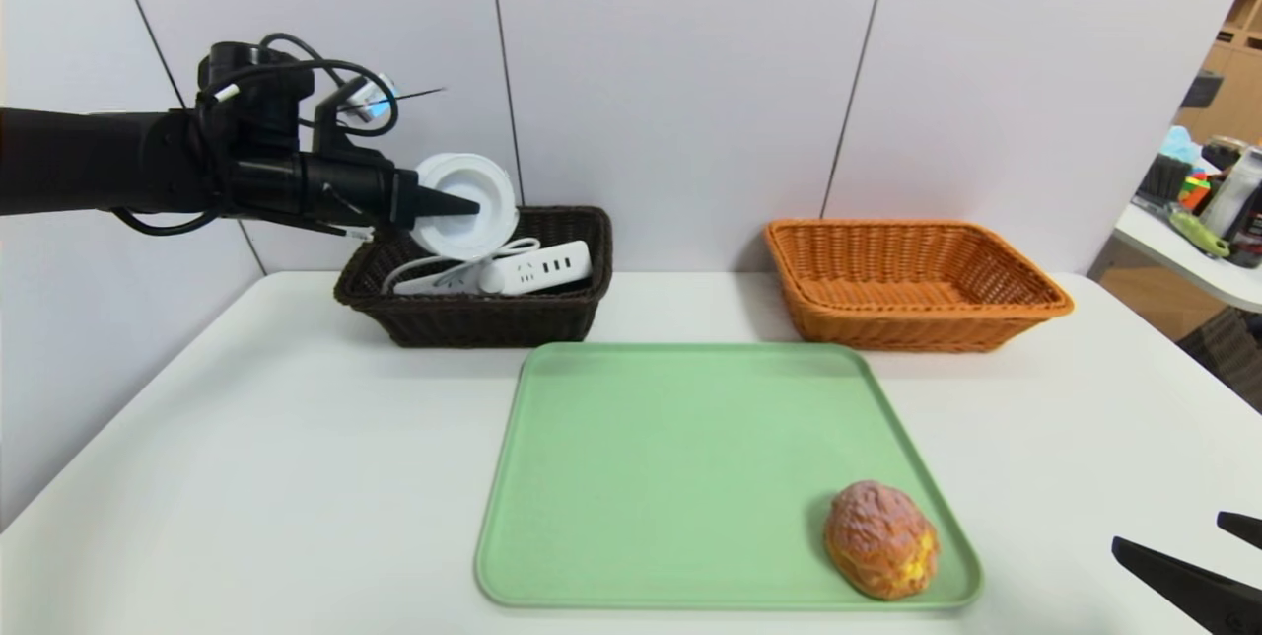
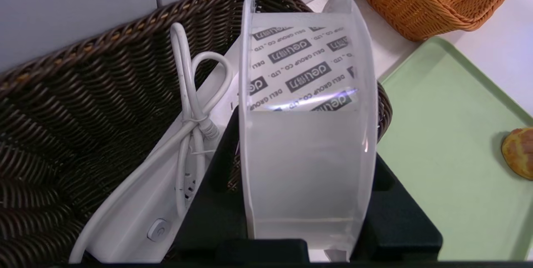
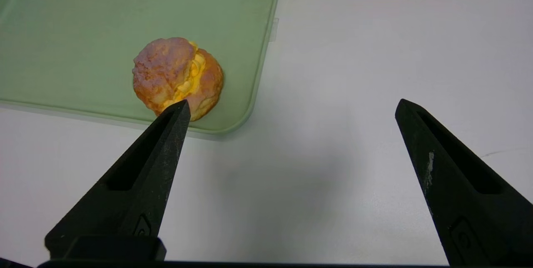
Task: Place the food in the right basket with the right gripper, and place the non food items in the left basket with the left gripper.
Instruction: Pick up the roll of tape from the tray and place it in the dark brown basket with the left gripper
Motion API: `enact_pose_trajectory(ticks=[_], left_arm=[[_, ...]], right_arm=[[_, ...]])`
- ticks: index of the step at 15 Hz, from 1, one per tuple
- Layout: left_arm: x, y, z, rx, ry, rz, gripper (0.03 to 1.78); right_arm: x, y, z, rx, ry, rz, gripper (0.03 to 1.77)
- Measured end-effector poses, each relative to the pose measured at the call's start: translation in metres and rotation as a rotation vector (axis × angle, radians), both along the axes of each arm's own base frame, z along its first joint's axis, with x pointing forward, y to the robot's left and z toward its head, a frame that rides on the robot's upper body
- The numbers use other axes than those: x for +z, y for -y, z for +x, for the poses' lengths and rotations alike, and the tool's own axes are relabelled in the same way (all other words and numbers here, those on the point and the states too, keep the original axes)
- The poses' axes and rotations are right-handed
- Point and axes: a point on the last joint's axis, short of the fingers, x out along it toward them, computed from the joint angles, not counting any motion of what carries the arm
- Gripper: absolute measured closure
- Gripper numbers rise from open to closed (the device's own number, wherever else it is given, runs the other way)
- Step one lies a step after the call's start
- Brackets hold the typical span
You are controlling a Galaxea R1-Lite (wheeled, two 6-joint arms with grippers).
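Note:
My left gripper (image 1: 471, 206) is shut on a white roll of tape (image 1: 465, 204) and holds it on edge above the dark brown left basket (image 1: 367, 270). In the left wrist view the tape roll (image 2: 306, 135) stands between the black fingers (image 2: 210, 214), over a white power strip (image 2: 125, 218) with its coiled cord lying in the dark basket (image 2: 75, 105). A cream puff (image 1: 880, 538) lies at the near right corner of the green tray (image 1: 680, 458). My right gripper (image 1: 1178, 538) is open, low over the table to the right of the tray; the cream puff (image 3: 177, 77) lies ahead of it.
The orange right basket (image 1: 1025, 295) stands at the back right, with nothing showing inside it. A side table with clutter (image 1: 1213, 211) lies beyond the right edge. White wall panels close the back.

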Motion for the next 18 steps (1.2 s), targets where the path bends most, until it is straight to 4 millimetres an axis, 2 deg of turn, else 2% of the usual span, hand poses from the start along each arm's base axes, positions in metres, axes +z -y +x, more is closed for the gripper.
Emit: enact_pose_trajectory(ticks=[9,18], left_arm=[[-0.026,-0.018,0.020,0.055,-0.085,-0.031,1.22],[-0.028,-0.015,0.021,0.028,-0.092,-0.044,1.22]], right_arm=[[-0.001,0.000,-0.002,0.001,0.002,0.000,0.10],[-0.001,0.000,-0.002,0.005,0.005,-0.001,0.10]])
